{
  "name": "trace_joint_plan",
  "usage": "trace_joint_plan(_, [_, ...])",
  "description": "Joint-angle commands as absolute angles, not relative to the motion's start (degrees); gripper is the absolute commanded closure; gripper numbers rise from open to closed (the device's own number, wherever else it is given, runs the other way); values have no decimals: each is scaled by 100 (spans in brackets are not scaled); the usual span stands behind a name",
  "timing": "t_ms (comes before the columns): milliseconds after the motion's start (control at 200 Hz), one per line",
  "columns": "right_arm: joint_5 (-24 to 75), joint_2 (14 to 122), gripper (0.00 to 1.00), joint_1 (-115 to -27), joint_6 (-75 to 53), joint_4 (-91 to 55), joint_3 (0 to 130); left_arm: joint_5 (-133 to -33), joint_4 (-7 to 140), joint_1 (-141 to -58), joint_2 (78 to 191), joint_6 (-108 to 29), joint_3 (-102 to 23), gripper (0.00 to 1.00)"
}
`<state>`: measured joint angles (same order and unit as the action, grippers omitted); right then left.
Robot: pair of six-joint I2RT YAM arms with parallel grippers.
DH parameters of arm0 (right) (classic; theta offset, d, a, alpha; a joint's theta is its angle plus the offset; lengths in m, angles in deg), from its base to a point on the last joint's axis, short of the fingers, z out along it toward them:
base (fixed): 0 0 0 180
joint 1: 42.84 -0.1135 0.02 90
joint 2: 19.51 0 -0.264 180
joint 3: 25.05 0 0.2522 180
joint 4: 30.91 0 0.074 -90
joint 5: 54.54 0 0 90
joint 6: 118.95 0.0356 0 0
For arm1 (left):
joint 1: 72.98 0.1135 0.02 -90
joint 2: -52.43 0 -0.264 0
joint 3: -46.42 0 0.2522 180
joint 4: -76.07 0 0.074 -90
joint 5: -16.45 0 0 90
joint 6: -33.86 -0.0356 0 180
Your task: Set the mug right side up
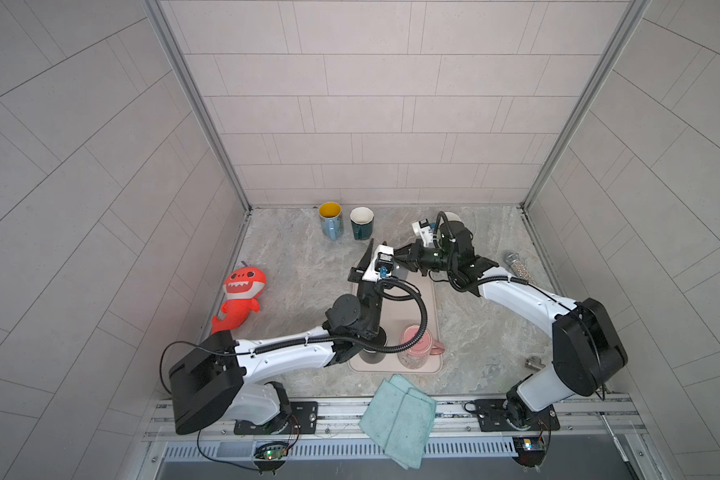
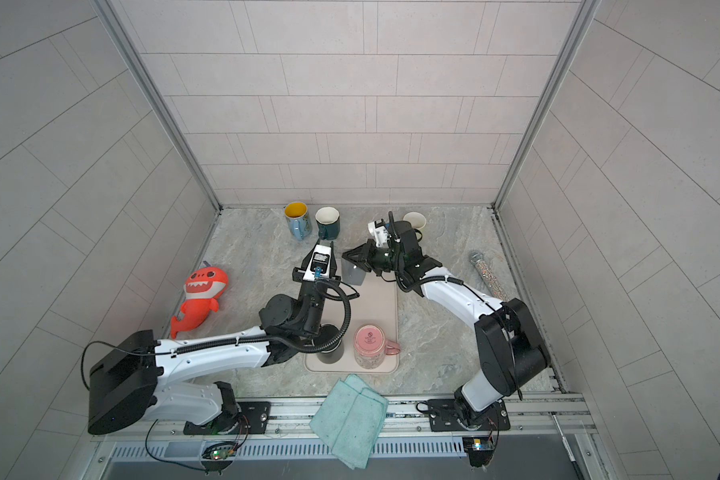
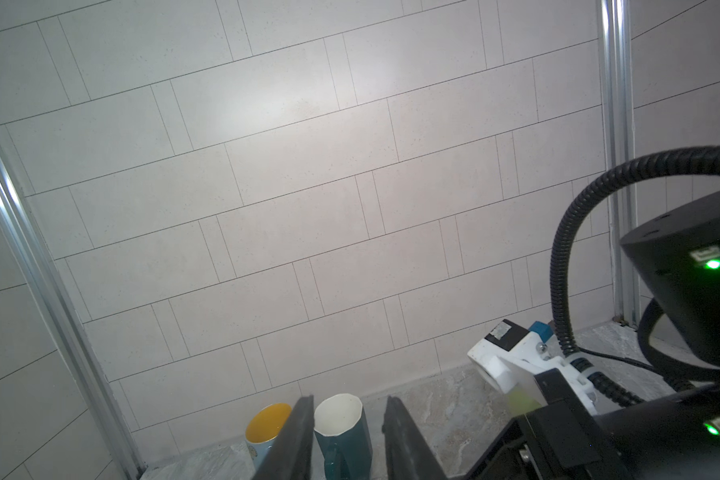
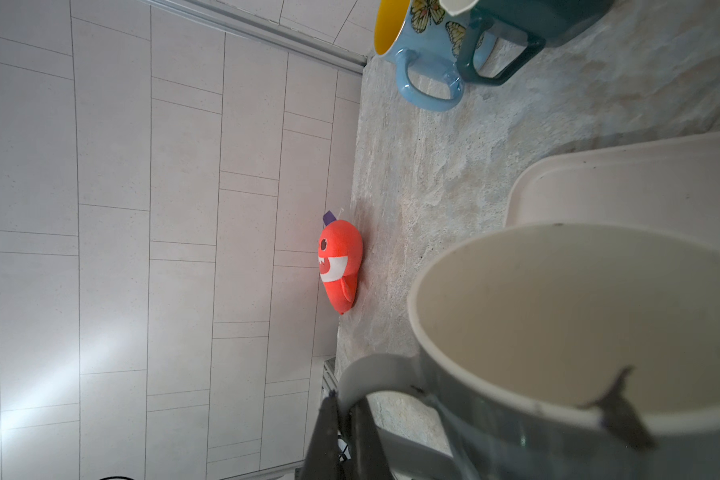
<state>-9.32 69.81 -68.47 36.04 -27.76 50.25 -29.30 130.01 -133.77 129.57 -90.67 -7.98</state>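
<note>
**Grey mug, held by its handle: desk holdings**

Principal item: grey mug (image 4: 558, 316). Smooth glazed ceramic, grey outside, cream inside, with a round mouth and a flat strap handle. It is held at the far end of the tray (image 2: 381, 299), tipped so that its mouth faces the right wrist camera.

Right tool (image 4: 346, 405): black tapered fingers clamped tight on the mug's handle.

Left tool (image 3: 348, 401): flat dark jaws parted with nothing between them, pointing toward the tiled back wall, just beside the held mug in both top views.

Tray: pale beige, matte, a rounded rectangle with a low lip. On its near end:
- pink mug (image 2: 368, 347), speckled glaze, standing mouth down
- dark grey cup (image 2: 331, 353), cylindrical, partly hidden under the left arm

Desk (image 1: 287, 257): grey-veined stone pattern. On it:
- blue mug (image 1: 330, 222), butterfly print, yellow inside, upright at the back
- teal mug (image 1: 361, 224), faceted sides, angular handle, just beside the blue one
- plush shark (image 1: 240, 297), red-orange, soft, lying against the left wall
- cloth (image 1: 400, 419), mint terry, folded, draped over the front edge
- glittery tube (image 1: 518, 266), near the right wall
</note>
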Motion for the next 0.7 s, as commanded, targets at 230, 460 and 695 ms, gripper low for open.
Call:
trace_joint_plan(230, [-862, 7409, 100, -6723, 2677, -2871, 5694, -2619, 13534, -13397, 12639, -9547, -672, 67])
trace_joint_plan(460, [-491, 7729, 100, -6631, 1811, -2572, 6073, -2435, 13794, -13371, 12650, -9871, -608, 67])
trace_joint_plan(695, [-125, 8204, 100, -6552, 1211, -2718, 6330, -2321, 13805, -13169, 12654, -9892, -597, 67])
